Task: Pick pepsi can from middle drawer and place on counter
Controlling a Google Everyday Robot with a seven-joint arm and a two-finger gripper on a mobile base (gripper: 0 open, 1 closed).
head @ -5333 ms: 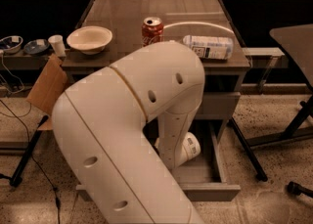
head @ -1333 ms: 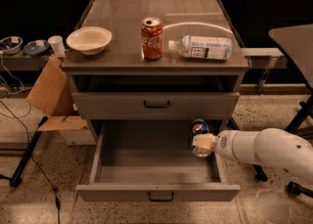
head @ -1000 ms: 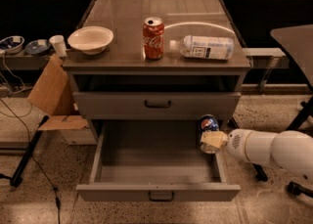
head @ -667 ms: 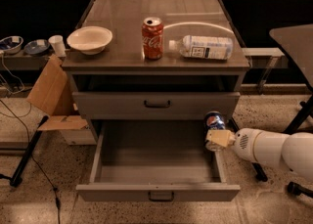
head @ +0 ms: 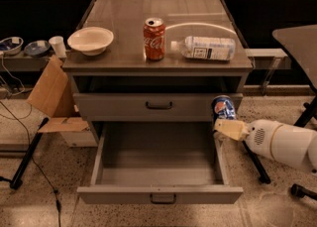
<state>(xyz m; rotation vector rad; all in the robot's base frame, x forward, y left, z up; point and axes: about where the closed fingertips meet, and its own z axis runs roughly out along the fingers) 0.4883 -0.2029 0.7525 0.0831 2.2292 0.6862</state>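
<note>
The pepsi can [head: 224, 107] is gripped upright by the end effector [head: 227, 122] beside the middle drawer's [head: 158, 194] right wall; the desk [head: 124, 28] lies above, leftward.

— What colours did you note?
— The pepsi can [head: 224, 107] was dark blue with a red-white-blue roundel, clasped by the cream tool [head: 225, 125] at the right side of the grey middle drawer [head: 158, 194]
— And on the bench [head: 148, 8]?
— Grey-brown top, a red cola can [head: 154, 39] with white script, a cream bowl [head: 90, 40]
</note>
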